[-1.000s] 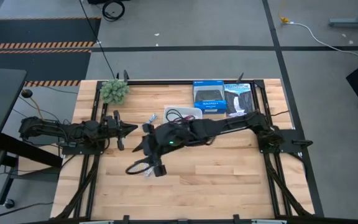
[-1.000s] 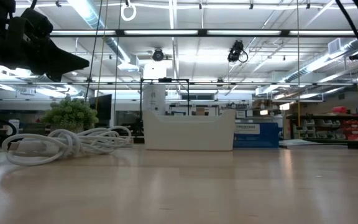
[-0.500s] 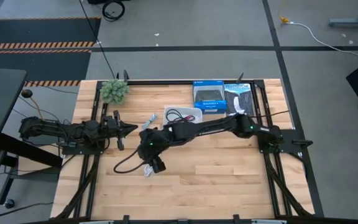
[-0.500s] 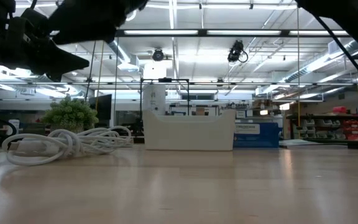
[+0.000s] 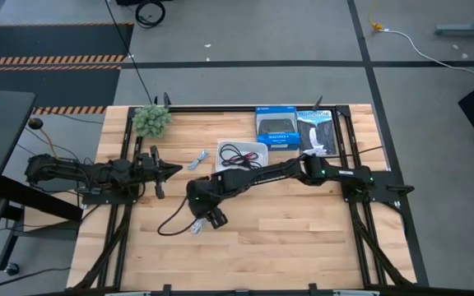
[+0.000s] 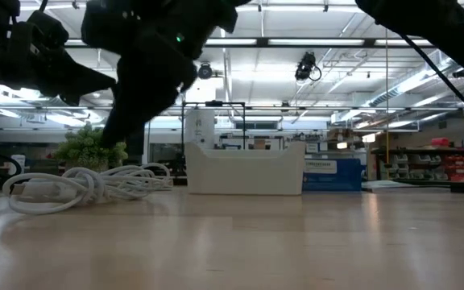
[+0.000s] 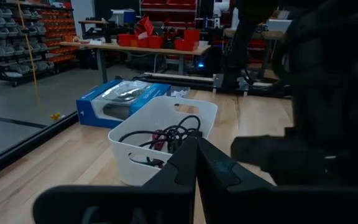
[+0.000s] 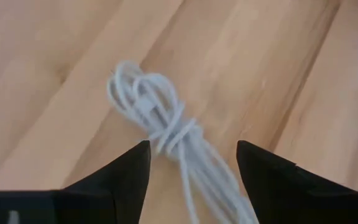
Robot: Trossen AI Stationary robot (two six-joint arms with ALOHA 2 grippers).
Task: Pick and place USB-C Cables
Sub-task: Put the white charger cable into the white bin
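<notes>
Pale wood planks form the desk (image 5: pixel 303 238), which I view from above with both arms reaching toward its middle. The right claw (image 8: pixel 191 163), spread wide with nothing between its fingers, hangs over the white cable (image 8: pixel 160 134), which lies coiled and tied on the desk near the middle-left; in the right wrist view I see the bundle centred in the gap, its long axis running away from the claw, untouched by either finger. The low view shows that cable (image 6: pixel 79 184) as a flat heap on the wood, with the white tray (image 6: pixel 244 167) behind it. The left claw (image 5: pixel 171 171) waits clenched at the desk's left side. The left wrist view looks into the tray (image 7: pixel 194 109), where I see the dark red cable (image 7: pixel 160 138) and the black cable (image 7: pixel 182 129) coiled together. A small grey cable (image 5: pixel 197 159) lies just left of the tray.
</notes>
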